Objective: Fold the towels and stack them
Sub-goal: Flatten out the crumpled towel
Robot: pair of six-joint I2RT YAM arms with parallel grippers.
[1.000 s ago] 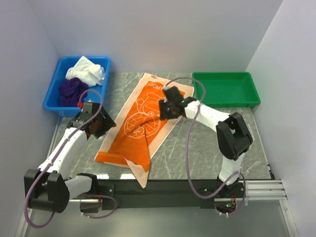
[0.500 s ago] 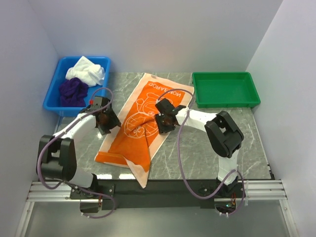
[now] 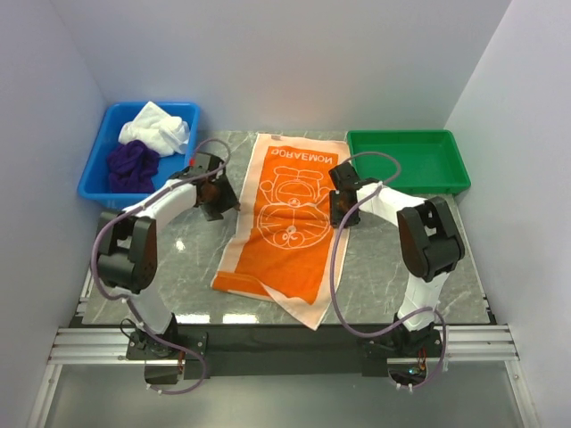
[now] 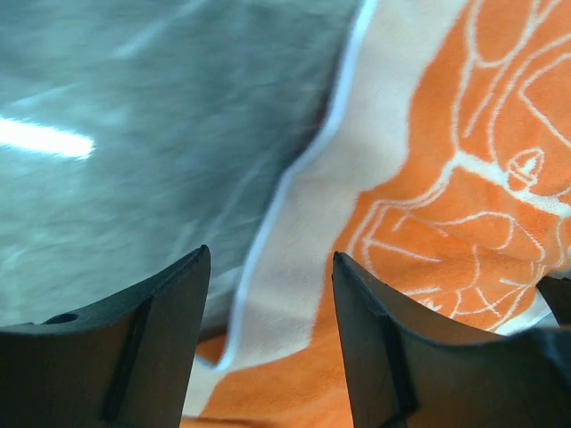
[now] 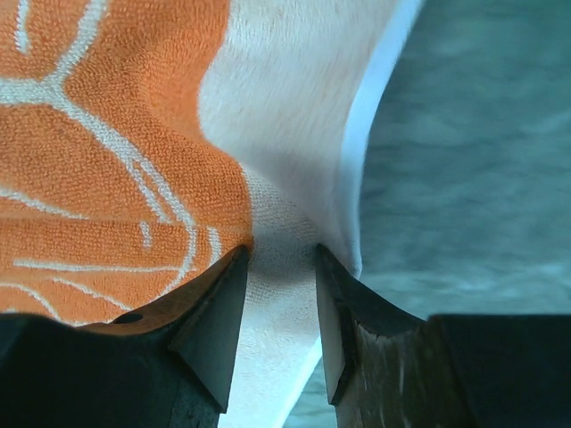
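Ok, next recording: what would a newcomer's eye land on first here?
The orange towel with its white cartoon print, spread across the middle of the marble table, with the left end effector at its left edge and the right end effector at its right border. After that, the blue bin at the far left holding a white towel and a purple towel, and the green tray at the far right.

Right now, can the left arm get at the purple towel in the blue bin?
Probably yes: the purple towel lies uncovered in the blue bin, close by, and the left gripper looks empty.
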